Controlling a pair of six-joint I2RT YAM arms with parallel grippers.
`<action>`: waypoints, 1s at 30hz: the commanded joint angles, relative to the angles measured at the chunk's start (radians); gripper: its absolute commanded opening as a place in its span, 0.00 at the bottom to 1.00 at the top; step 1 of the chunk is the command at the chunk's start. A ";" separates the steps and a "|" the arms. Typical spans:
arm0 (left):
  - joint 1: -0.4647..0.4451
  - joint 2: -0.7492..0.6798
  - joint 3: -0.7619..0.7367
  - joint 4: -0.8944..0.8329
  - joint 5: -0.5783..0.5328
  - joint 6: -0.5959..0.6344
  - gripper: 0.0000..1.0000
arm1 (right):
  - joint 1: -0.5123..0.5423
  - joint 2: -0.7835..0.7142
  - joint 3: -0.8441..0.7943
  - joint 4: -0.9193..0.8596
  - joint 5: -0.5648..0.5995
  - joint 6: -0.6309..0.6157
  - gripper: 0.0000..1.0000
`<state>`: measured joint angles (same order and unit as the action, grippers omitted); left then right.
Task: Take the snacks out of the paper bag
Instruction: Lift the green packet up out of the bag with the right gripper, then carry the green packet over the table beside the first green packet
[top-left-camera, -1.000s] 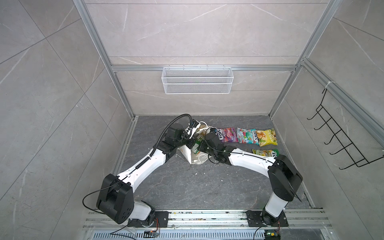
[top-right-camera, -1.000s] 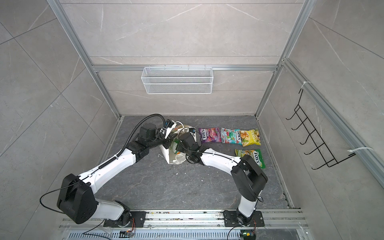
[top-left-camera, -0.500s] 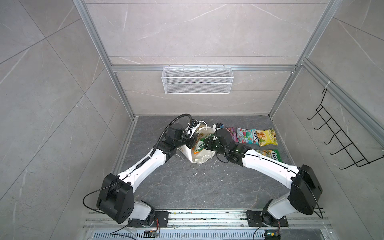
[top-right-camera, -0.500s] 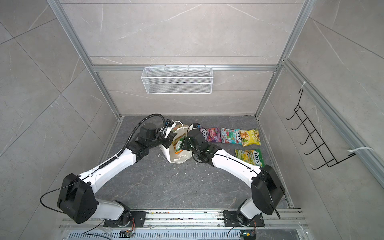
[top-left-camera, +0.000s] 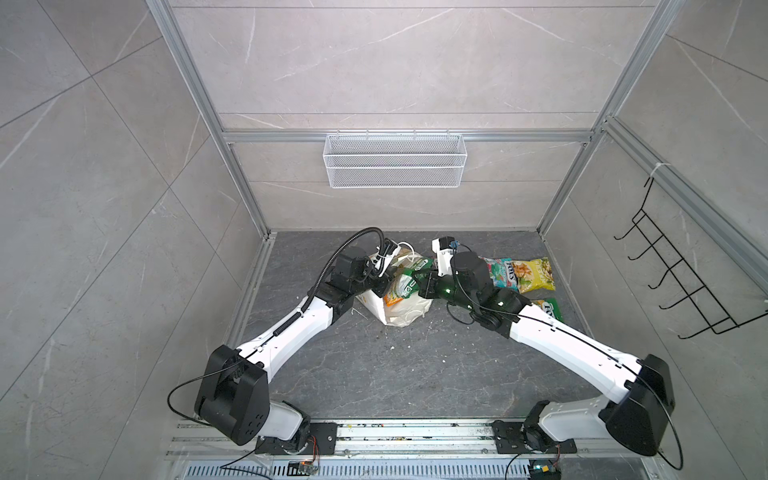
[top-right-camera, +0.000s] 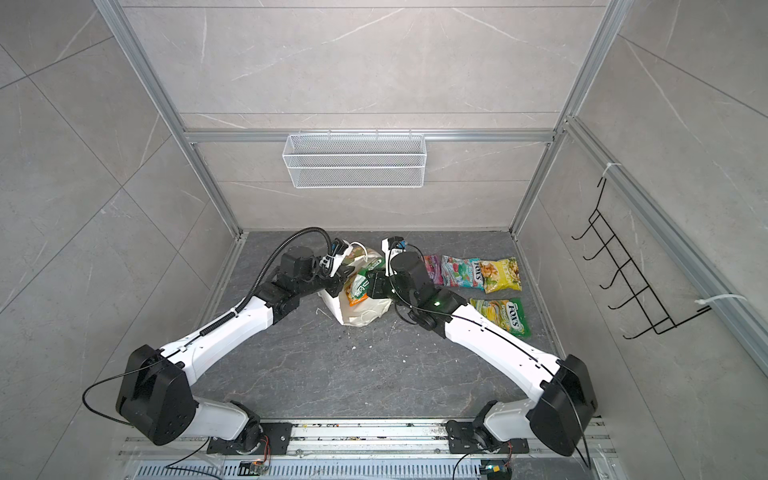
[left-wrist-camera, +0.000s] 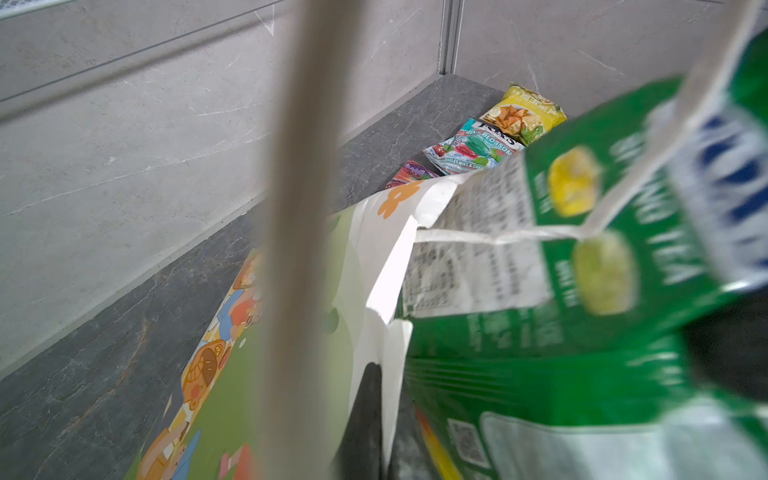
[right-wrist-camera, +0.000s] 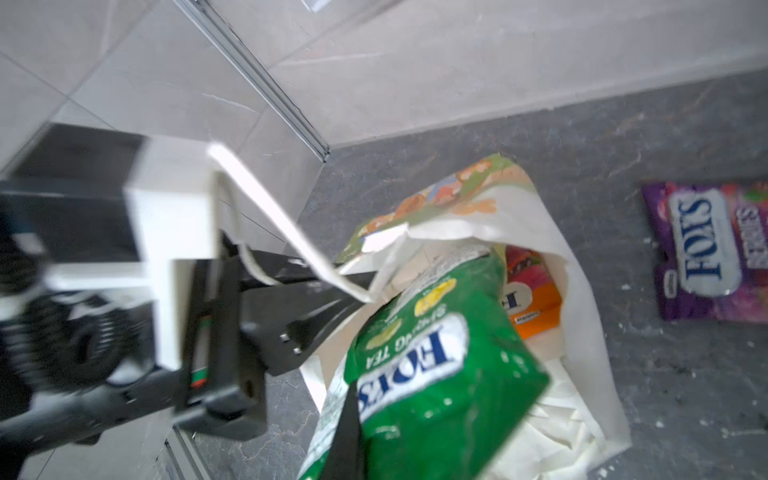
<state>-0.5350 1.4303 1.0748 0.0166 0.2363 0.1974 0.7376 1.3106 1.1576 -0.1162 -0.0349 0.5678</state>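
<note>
The right claw (top-left-camera: 427, 286) was shut on the lower end of a green packet (right-wrist-camera: 436, 374), which stood half out of the mouth of the paper bag (top-left-camera: 399, 316). Across the mouth, the left claw (right-wrist-camera: 357, 286) was closed on the bag's rim, beside a white cord handle (right-wrist-camera: 286, 237), holding the opening wide. An orange packet (right-wrist-camera: 536, 307) lay deeper inside.

The step looked to be the lift-out. To do it well, the right claw would draw the packet straight up and clear of the rim and cord, so that the glossy film neither snagged nor dragged the bag along. The left claw would keep the rim pinned.

The bag sat near the desk's (top-left-camera: 374, 374) back edge, left of middle. Toward the back right corner lay a purple packet (right-wrist-camera: 706, 249), a teal packet (left-wrist-camera: 473, 149), a yellow chip bag (left-wrist-camera: 523, 112) and, nearer the right edge, a yellow-green packet (top-right-camera: 503, 316).

The green one read "FOX'S" and "SPRING TEA", the purple "FOX'S", and the teal "BLOSSOM".
</note>
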 joint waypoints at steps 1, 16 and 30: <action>0.000 0.000 0.031 0.044 -0.018 -0.025 0.00 | -0.008 -0.124 -0.008 0.056 -0.051 -0.133 0.00; 0.001 -0.024 0.030 0.048 -0.055 -0.025 0.00 | -0.134 -0.244 0.114 -0.479 0.116 -0.277 0.00; 0.000 -0.030 0.015 0.062 -0.040 -0.029 0.00 | -0.217 0.112 0.192 -0.899 0.413 -0.376 0.00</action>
<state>-0.5350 1.4300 1.0752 0.0273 0.1898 0.1879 0.5213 1.3827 1.3422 -0.9291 0.2874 0.2325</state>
